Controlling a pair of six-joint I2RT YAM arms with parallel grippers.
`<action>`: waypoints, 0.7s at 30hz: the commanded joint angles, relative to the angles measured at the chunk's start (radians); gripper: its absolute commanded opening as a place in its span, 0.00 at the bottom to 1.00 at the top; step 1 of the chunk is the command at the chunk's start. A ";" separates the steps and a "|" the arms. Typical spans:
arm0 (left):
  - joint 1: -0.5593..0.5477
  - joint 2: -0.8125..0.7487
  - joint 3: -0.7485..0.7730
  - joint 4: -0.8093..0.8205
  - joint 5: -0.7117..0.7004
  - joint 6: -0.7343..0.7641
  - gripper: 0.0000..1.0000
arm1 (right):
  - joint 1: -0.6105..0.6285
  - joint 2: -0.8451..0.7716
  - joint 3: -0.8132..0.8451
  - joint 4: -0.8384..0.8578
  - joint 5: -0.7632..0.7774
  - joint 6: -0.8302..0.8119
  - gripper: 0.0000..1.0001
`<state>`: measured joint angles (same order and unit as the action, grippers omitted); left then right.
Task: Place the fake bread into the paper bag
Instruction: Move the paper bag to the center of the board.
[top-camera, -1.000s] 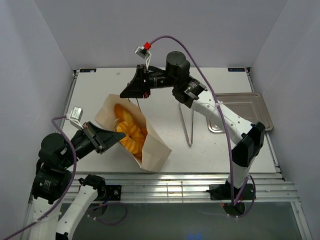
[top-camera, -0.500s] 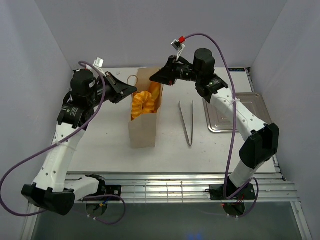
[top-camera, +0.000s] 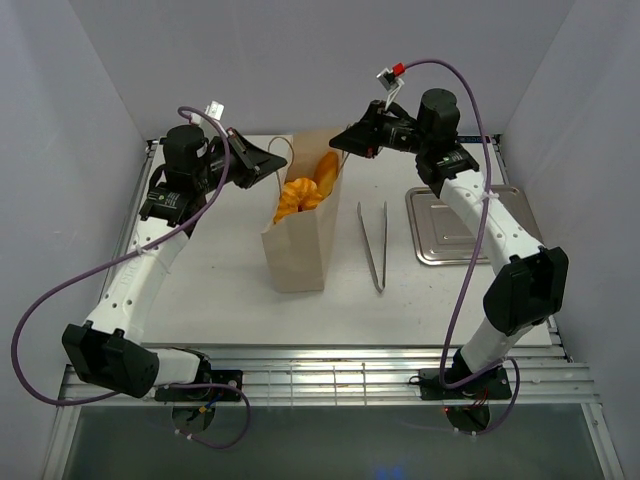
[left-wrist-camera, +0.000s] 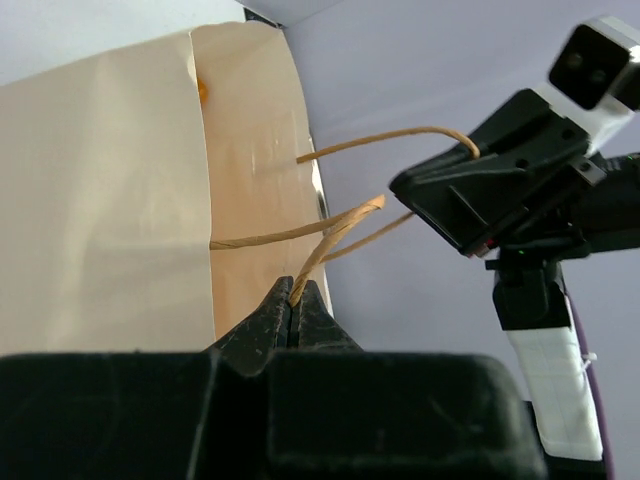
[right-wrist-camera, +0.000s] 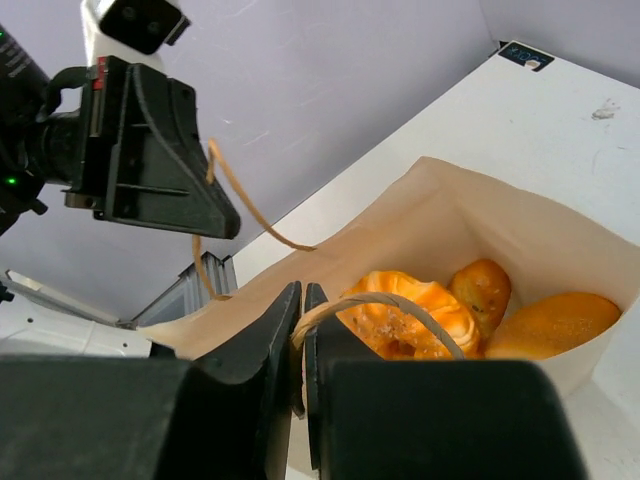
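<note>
Your left arm climbs from the lower left of the top view and folds toward upper centre. There the left gripper (left-wrist-camera: 297, 303) is pinched tight on the thin brown left cord handle (left-wrist-camera: 335, 228) of the tall tan kraft paper bag (top-camera: 298, 250). Your right arm arches in from the right, and the right gripper (right-wrist-camera: 302, 315) is clamped on the right cord handle (right-wrist-camera: 400, 303). The bag stands upright at centre with the golden-orange toy pastries (top-camera: 305, 192) inside. The long metal tongs (top-camera: 374, 245) lie just to its right.

Bread (top-camera: 300, 193) in bag (top-camera: 298, 255), tongs (top-camera: 374, 245) right
</note>
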<state>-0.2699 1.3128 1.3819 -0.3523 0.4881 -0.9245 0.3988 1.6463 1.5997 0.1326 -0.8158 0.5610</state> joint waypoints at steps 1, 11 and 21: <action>0.005 -0.041 -0.026 0.073 0.027 -0.022 0.00 | -0.018 0.029 0.077 0.021 -0.031 0.008 0.11; 0.006 -0.112 -0.106 0.084 0.007 0.007 0.49 | -0.021 -0.048 -0.050 0.027 -0.013 0.024 0.81; 0.005 -0.224 -0.073 -0.036 -0.108 0.075 0.98 | -0.021 -0.186 -0.115 -0.122 0.079 -0.072 0.90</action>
<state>-0.2699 1.1400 1.2724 -0.3447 0.4305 -0.8898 0.3794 1.5265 1.5005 0.0360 -0.7753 0.5381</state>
